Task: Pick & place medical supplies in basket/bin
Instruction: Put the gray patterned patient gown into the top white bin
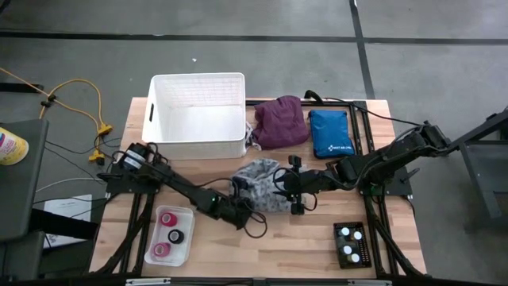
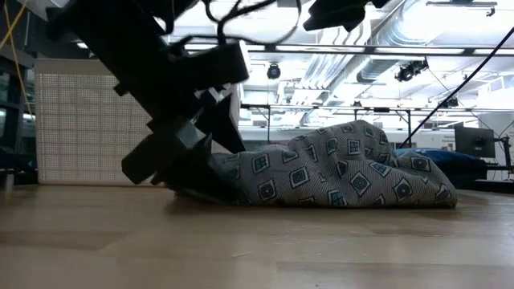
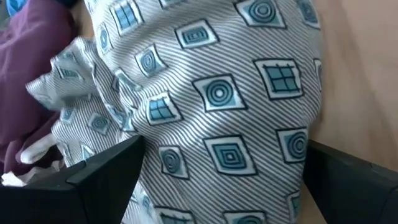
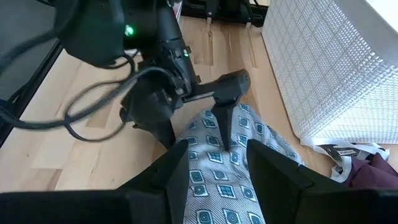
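White slotted plastic basket [image 1: 198, 115], upper centre of my high view: nothing visible in it. Grey patterned cloth garment [image 1: 260, 184], mid-frame, just below it. My left gripper [image 1: 238, 213] straddles the cloth's lower left edge, fingers spread wide; my right gripper [image 1: 295, 191] hovers over its right side. Risk: if both pull, the cloth stretches, slips, or snags the rim.
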